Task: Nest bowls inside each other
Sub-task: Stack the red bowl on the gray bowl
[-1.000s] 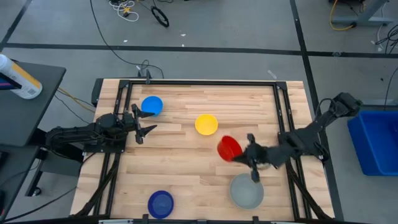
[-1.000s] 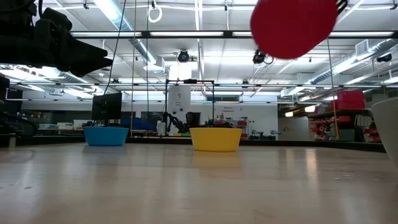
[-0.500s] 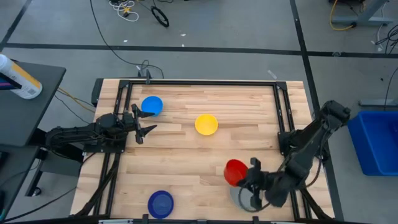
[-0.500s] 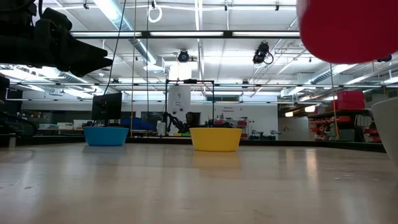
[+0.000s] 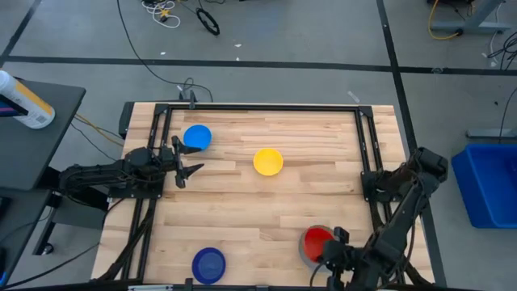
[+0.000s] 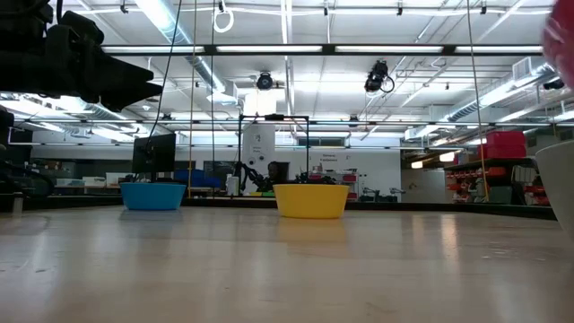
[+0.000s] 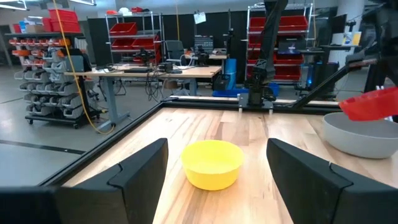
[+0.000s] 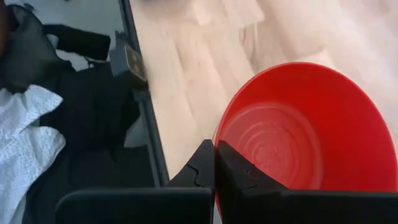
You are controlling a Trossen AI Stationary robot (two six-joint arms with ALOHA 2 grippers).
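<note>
My right gripper point(image 5: 334, 252) is shut on the red bowl point(image 5: 317, 240), which hangs over the grey bowl point(image 5: 311, 252) near the table's near right corner. In the left wrist view the red bowl point(image 7: 370, 104) is tilted above the grey bowl point(image 7: 359, 134). The yellow bowl point(image 5: 268, 162) stands mid-table, the light blue bowl point(image 5: 197, 137) at the far left, and the dark blue bowl point(image 5: 209, 264) at the near edge. Each rests on its base. My left gripper point(image 5: 188, 168) waits open at the left, pointing level toward the yellow bowl point(image 7: 211, 163). My right gripper pinches the red bowl's rim point(image 8: 217, 144) between its two fingers, one finger point(image 8: 235, 167) inside the bowl and one point(image 8: 200, 164) outside. The fingers slant down from the table's near right. The bowl is lifted clear, opening upward and tilted, above the grey bowl.
Black frame rails point(image 5: 367, 153) run along the table's sides. A blue bin point(image 5: 489, 184) stands off the right edge, and a side table with a bottle point(image 5: 24, 101) off the left. White cloth point(image 8: 25, 149) lies beyond the table's edge. Bare wood lies between the bowls.
My right gripper has carried the red bowl from beside the yellow bowl toward the table's near edge and slightly down, until it hangs over the grey bowl. The wrist has rolled on the way. The gripper has stayed shut on the bowl.
</note>
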